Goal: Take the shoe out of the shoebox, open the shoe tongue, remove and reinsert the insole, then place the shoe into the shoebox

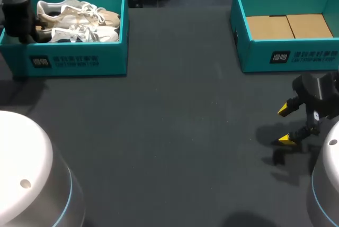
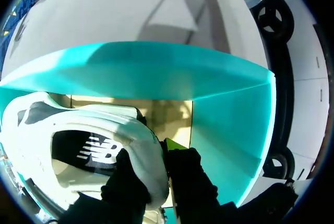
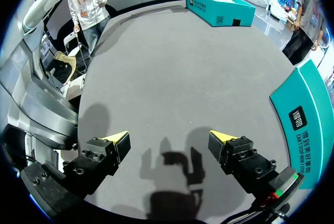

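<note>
**Head view: grip taken, sneaker not yet out of its shoebox**

You are at the very first step. At the upper left of the frame, the pair of sneakers (image 1: 85,15) lies side by side inside the teal shoebox (image 1: 79,60). Your left arm (image 1: 16,15) reaches down into that box's left end.

In the left wrist view, the left end effector (image 2: 154,153) is clenched on the heel of one sneaker (image 2: 62,125). One finger is inside the collar and the yellow-tipped one is outside it, close to the shoebox corner. From the head view you cannot tell which of the two it holds.

At the lower right of the frame, the right end effector (image 1: 286,125) hangs over the dark surface (image 1: 169,132), released and holding nothing. It is near the front of the second shoebox (image 1: 288,57), which shows only a cardboard floor.

My judgement is that nothing is finished. Lifting out, opening the tongue, pulling and refitting the insole, and boxing the shoe all remain.

The held sneaker is white to cream, with darker panels. It has a dark insole with a pale mark, and the pair's white laces are threaded.
</note>
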Robot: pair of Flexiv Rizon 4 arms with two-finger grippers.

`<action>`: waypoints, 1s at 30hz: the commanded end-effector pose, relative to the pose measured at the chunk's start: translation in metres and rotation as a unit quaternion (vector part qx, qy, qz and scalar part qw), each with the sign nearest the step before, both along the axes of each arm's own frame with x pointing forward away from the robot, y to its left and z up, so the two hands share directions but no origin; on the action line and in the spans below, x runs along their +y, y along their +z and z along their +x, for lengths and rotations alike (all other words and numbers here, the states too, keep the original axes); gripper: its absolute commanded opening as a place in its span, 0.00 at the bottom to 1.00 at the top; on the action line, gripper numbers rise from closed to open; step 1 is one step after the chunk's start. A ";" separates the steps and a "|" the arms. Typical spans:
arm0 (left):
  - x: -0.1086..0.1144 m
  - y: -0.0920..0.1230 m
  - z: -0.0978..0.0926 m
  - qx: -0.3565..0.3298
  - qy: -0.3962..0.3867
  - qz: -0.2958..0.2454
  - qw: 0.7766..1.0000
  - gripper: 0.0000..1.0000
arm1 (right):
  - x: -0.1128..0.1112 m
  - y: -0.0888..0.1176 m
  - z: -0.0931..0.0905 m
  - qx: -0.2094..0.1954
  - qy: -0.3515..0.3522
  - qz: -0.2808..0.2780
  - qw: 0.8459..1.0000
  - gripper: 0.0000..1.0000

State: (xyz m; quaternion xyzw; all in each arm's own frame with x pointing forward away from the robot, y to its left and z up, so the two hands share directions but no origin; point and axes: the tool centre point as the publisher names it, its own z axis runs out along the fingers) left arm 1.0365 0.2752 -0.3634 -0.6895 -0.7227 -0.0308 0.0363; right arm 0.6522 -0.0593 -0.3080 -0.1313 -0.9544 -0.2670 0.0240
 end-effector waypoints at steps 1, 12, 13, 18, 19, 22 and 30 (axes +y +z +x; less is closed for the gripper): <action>0.003 0.005 -0.002 -0.001 -0.002 -0.001 1.000 0.00 | 0.000 0.001 -0.002 -0.001 -0.001 -0.001 1.000 1.00; 0.014 0.045 0.007 -0.014 0.008 -0.016 1.000 0.00 | 0.000 0.001 -0.002 -0.001 -0.001 -0.001 1.000 1.00; 0.014 0.049 0.008 -0.016 0.010 -0.016 1.000 0.00 | 0.000 0.001 -0.002 -0.001 -0.001 -0.001 1.000 1.00; 0.015 0.082 0.010 -0.027 0.008 -0.022 0.999 0.00 | 0.000 0.001 -0.002 -0.001 -0.001 -0.001 1.000 1.00; 0.015 0.088 0.010 -0.029 0.007 -0.022 0.999 0.00 | 0.000 0.001 -0.002 -0.001 -0.001 -0.001 1.000 1.00; 0.016 0.105 0.009 -0.032 0.004 -0.024 0.999 0.00 | 0.000 0.001 -0.002 -0.001 -0.001 -0.001 1.000 1.00; 0.018 0.150 0.007 -0.034 -0.002 -0.030 0.999 0.00 | 0.000 0.001 -0.002 -0.001 -0.001 -0.001 1.000 1.00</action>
